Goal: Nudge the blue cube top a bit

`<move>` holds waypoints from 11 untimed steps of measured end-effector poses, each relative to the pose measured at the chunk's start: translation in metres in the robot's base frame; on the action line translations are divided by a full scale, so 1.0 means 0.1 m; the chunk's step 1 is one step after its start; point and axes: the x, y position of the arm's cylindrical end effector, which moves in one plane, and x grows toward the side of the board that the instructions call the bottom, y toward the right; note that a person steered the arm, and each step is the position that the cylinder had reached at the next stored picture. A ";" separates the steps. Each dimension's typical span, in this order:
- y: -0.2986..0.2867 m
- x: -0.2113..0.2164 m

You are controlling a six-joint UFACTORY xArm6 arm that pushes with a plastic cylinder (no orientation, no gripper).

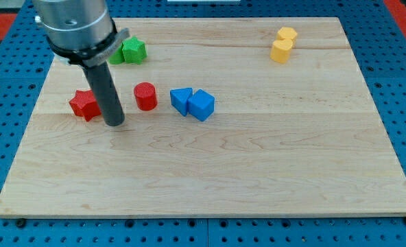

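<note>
- The approach is judged in hand: the tool tip [115, 123], a bare rod gripping nothing, is seen left of the blue cube [201, 105].
- Positioning on the cube's near side is called for next.

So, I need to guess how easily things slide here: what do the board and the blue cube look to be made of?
The pale wooden board looks like smooth planks joined side by side: grain lines and seams show. The blue cube looks like matte plastic or painted wood, evenly coloured without glare; I can't tell which. My tip stands to its left in the view, apart from it.
</note>
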 end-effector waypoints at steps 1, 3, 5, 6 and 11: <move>0.49 0.00; 0.95 0.00; 1.47 0.00; 1.47 -0.02; -0.11 0.27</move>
